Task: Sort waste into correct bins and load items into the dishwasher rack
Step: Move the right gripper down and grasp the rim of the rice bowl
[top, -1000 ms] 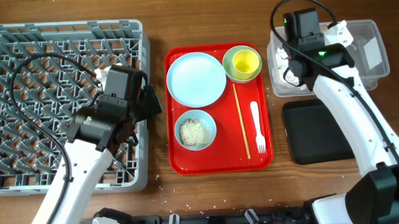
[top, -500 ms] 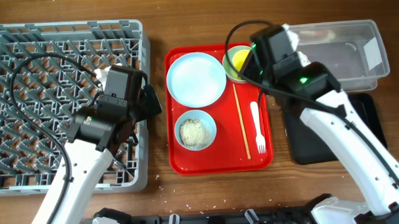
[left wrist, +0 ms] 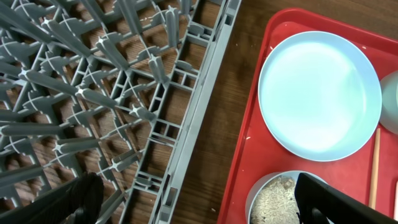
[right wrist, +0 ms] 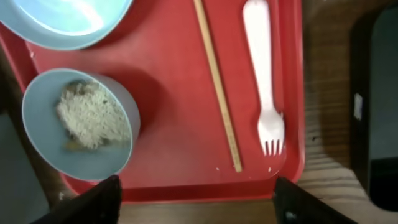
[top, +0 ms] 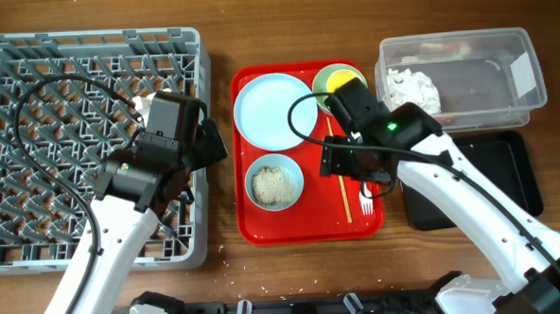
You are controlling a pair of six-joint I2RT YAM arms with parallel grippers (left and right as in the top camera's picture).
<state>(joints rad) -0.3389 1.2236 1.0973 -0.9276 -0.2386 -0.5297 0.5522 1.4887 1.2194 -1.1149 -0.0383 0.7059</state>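
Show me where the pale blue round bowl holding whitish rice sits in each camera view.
Overhead: the pale blue round bowl of whitish rice sits at the lower left of the red plastic serving tray.
Left wrist: at the bottom edge, right of centre, partly cut off.
Right wrist: left side, about mid-height.
Shared landmark: the red tray lies under the bowl in all three.

right gripper point(top: 354, 161) leaves the clear tub point(top: 532, 70) at far right, moves left and nearer, and now sits over the red tray point(top: 247, 158) above the chopsticks point(top: 344, 201) and fork point(top: 365, 202). Jaws spread wider than before. crumpled napkin point(top: 414, 83) is now uncovered at the tub's left end.
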